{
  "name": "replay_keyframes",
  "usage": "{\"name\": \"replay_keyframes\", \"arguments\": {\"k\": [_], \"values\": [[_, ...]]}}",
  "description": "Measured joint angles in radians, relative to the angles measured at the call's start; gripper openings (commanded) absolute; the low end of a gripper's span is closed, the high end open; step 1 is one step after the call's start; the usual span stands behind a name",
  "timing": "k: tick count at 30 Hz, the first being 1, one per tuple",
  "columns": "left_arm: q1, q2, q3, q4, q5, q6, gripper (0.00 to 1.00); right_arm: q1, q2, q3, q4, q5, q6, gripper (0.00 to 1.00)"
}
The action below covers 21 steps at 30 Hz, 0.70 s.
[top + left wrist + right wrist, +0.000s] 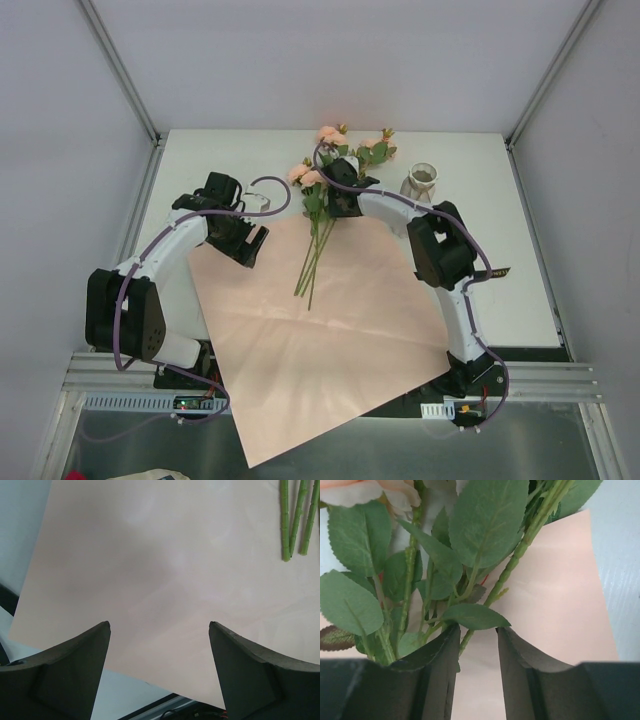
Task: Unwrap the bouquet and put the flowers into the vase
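Peach-pink roses (316, 240), green-leaved, thin stems fanned across flat pink paper (330, 340); right pincer (478, 629) narrowly apart astride a stem, left pincer (160, 625) wide apart above paper.

White table (520, 290): pink paper sheet (320, 340), flowers (318, 245), vase (423, 180).

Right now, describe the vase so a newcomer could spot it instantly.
On the white table, look toward the far right, beyond the big pink paper sheet. Just right of the rose blooms stands the vase. It is the only off-white ceramic piece: small, rounded, flared open mouth.
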Motion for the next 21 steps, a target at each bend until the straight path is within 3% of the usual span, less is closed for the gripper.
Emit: {"name": "replay_keyframes", "arguments": {"k": [3,8,14,21], "values": [[0.000,-0.002,-0.005,0.010,0.000,0.001,0.79,-0.005,0.007,0.000,-0.002,-0.002,0.007,0.34],[0.000,-0.004,-0.026,0.020,-0.002,0.003,0.79,-0.007,0.008,0.000,-0.002,-0.010,0.021,0.14],[0.000,-0.006,-0.046,0.031,-0.009,0.004,0.79,-0.007,-0.026,-0.062,0.037,-0.016,0.044,0.11],[0.000,-0.018,-0.046,0.038,-0.016,0.003,0.79,0.019,-0.291,-0.315,0.058,0.017,0.036,0.11]]}}
